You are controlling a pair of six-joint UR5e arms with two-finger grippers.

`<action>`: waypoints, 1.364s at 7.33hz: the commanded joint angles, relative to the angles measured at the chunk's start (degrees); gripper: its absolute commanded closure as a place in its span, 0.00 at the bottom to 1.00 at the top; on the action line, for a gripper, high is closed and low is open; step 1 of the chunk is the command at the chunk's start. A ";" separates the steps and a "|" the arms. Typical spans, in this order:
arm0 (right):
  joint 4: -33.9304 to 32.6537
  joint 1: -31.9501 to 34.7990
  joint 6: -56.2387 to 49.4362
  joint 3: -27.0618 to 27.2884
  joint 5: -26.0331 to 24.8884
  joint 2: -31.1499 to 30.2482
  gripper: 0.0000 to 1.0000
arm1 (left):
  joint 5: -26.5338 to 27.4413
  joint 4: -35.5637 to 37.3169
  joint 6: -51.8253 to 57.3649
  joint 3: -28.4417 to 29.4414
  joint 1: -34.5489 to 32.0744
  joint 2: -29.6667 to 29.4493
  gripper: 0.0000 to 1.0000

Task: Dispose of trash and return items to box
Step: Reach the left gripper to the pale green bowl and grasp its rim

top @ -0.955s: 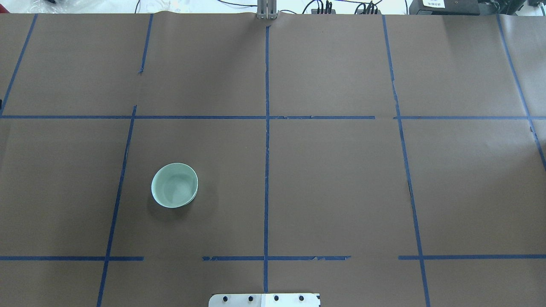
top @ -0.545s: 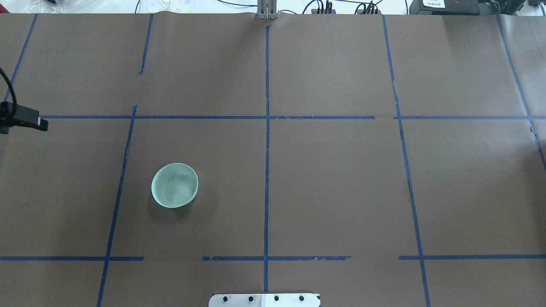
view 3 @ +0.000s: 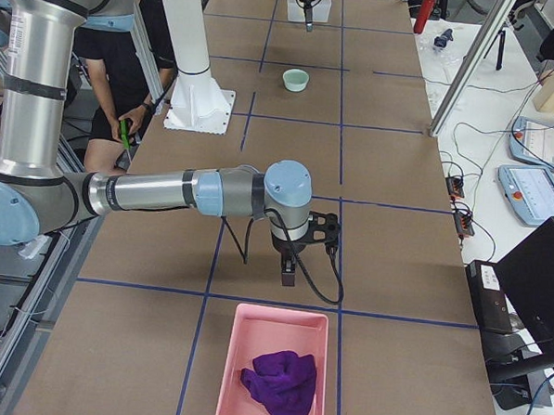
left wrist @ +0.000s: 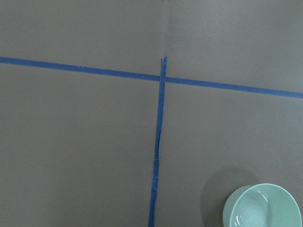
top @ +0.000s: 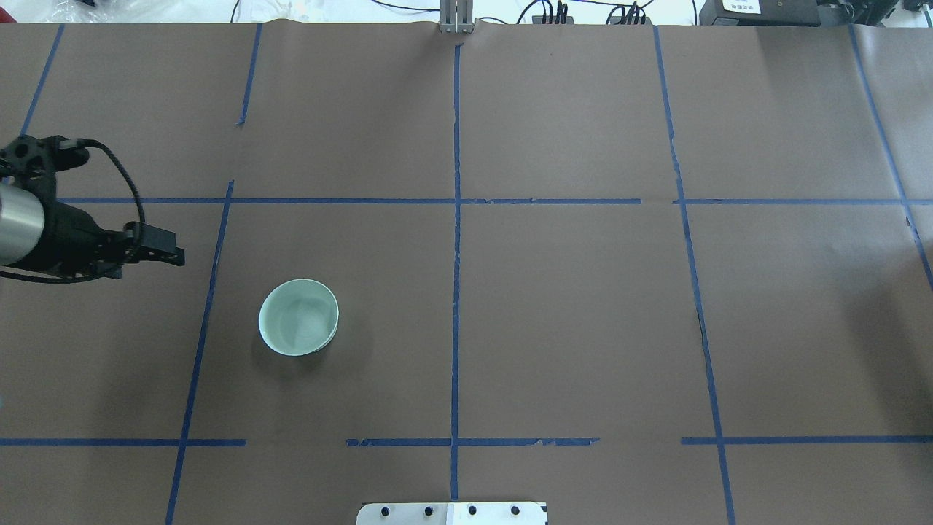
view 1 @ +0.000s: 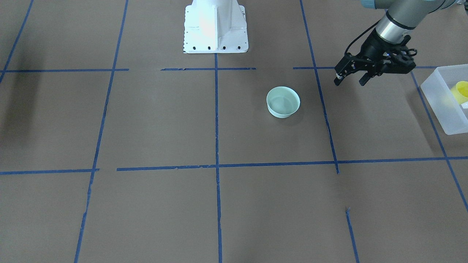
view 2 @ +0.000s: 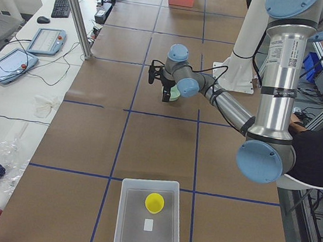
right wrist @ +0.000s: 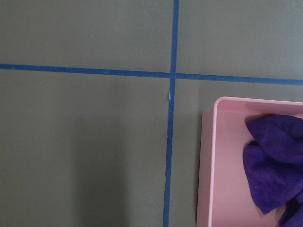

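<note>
Between mint bowl (view 1: 283, 102) and box (view 1: 440, 106), left jaws hang apart, empty; right jaws open too, empty.

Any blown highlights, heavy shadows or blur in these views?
Exterior front-facing: the robot base is blown out to white, and a broad soft shadow darkens the table at the view's left. Overhead exterior: the bowl is sharp, with a faint shadow at its lower left. Left wrist-mounted: bowl cut off at the corner, soft shadow beside it, no blur.
</note>
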 commanded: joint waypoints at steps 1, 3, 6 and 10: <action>0.23 -3.09 0.54 -0.38 -0.09 0.04 0.00 | 5.76 0.06 -8.26 6.08 7.91 -6.90 0.00; 0.23 -3.09 0.46 -0.38 0.00 0.13 0.00 | 8.78 -0.20 -9.43 10.31 11.44 -8.68 0.00; 0.23 -3.09 0.81 -0.30 0.35 2.15 0.00 | 10.72 -0.29 -11.10 13.76 15.76 -11.59 0.08; 0.23 -3.09 0.81 -0.29 0.44 2.15 0.00 | 10.81 -0.12 -11.10 13.67 15.85 -10.97 1.00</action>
